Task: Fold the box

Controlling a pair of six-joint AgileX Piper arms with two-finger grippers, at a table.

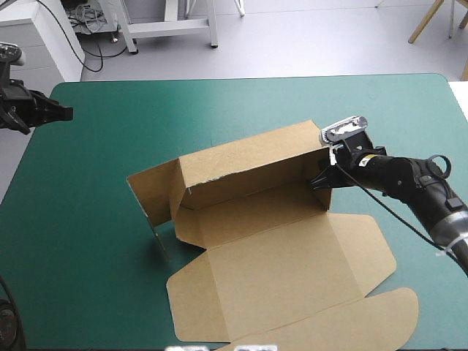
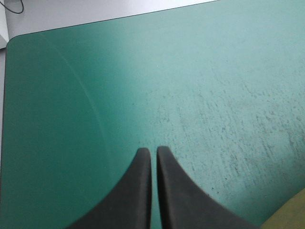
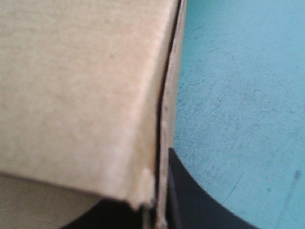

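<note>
High view: box [image 1: 278,241] is being held mid-table, far wall raised, lid flat nearward, its right end pinched by the right gripper [image 1: 322,180]; left gripper [image 1: 64,112] is being held idle far left. Left wrist view: fingers [image 2: 136,191] pressed together, empty. Right wrist view: board is being clamped between fingers [image 3: 195,200]. Risk: sheet being dragged or wall creased by one-sided pull

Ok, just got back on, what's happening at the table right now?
The right claw is shut on the right end of the box's raised back wall. The rest of the board lies flat on the teal-green cover, except one flap standing at the left end. The left claw, shut and empty, hangs by the table's left edge.
</note>
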